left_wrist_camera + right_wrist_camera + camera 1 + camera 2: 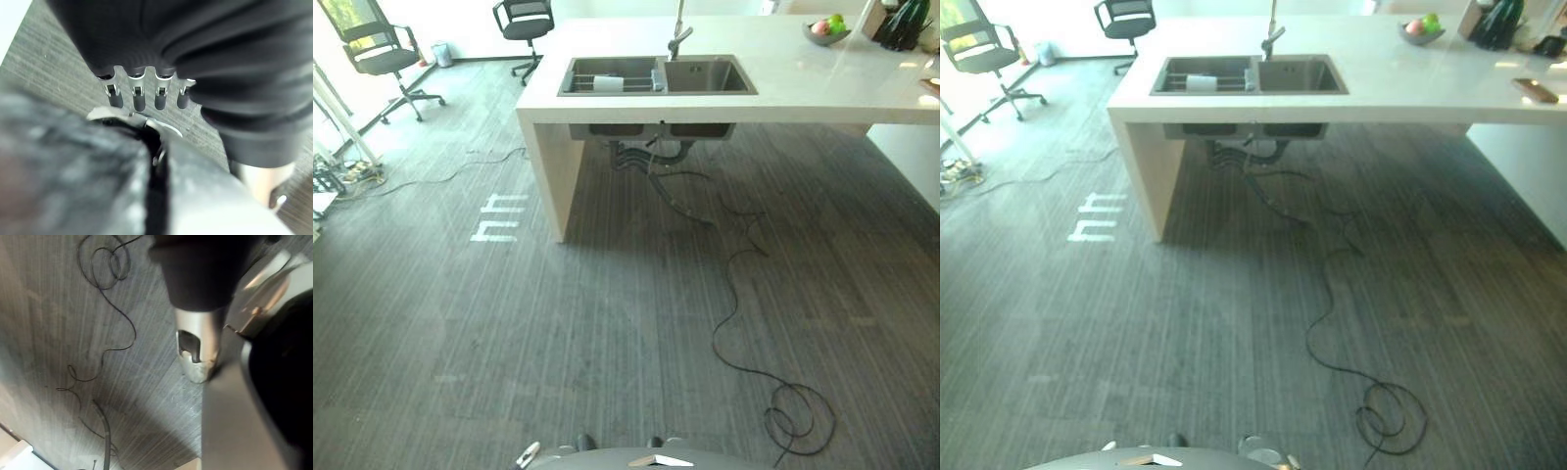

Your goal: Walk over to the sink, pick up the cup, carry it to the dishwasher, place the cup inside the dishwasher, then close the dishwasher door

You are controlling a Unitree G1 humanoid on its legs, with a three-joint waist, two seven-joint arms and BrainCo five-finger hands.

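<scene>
Cup (pixel 608 83) white, on rack (pixel 579 82) in sink (pixel 707 74) | lies sideways, long axis across our view | left hand (pixel 142 93): not gripping it, right hand (pixel 197 352): we cannot tell grip

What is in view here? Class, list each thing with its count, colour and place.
counter: one, white, across the floor ahead
sink: one, grey, two basins, in the counter
tap: one, silver, behind the sink
cup: one, white, in the left basin
bowl: one, grey, counter's far right
fruit: pink and green, in the bowl
office chairs: two, black, far left
floor: grey striped carpet
left hand: one, silver, above the floor
right hand: one, silver, above the floor
</scene>
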